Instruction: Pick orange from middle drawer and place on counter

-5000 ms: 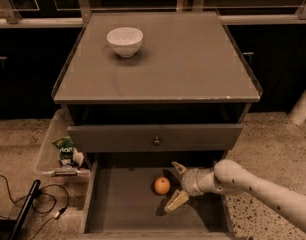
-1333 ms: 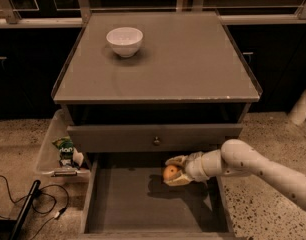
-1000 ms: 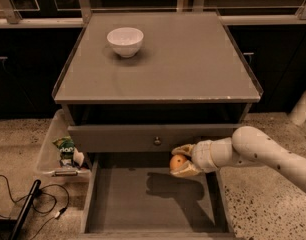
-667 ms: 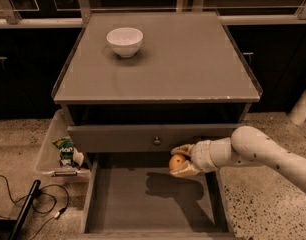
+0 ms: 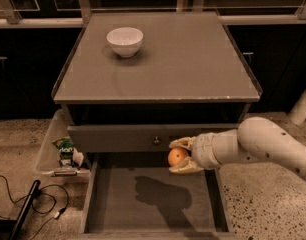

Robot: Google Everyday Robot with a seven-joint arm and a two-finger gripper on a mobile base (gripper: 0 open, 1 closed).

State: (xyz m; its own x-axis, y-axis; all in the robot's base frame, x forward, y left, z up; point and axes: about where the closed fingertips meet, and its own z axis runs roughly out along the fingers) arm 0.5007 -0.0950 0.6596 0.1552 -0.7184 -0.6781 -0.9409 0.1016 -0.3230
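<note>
My gripper is shut on the orange, a small round fruit held between the two pale fingers. It hangs above the back of the open middle drawer, level with the grey drawer front with its round knob. The arm reaches in from the right. The drawer's flat bottom holds only the arm's shadow. The counter lies above and behind the gripper.
A white bowl stands on the counter's back left. A clear bin with a green snack bag sits on the floor left of the cabinet. Black cables lie on the floor at lower left.
My gripper closed on the orange on the drawer bottom and lifted it up and slightly back; it now hangs in front of the upper drawer front.
</note>
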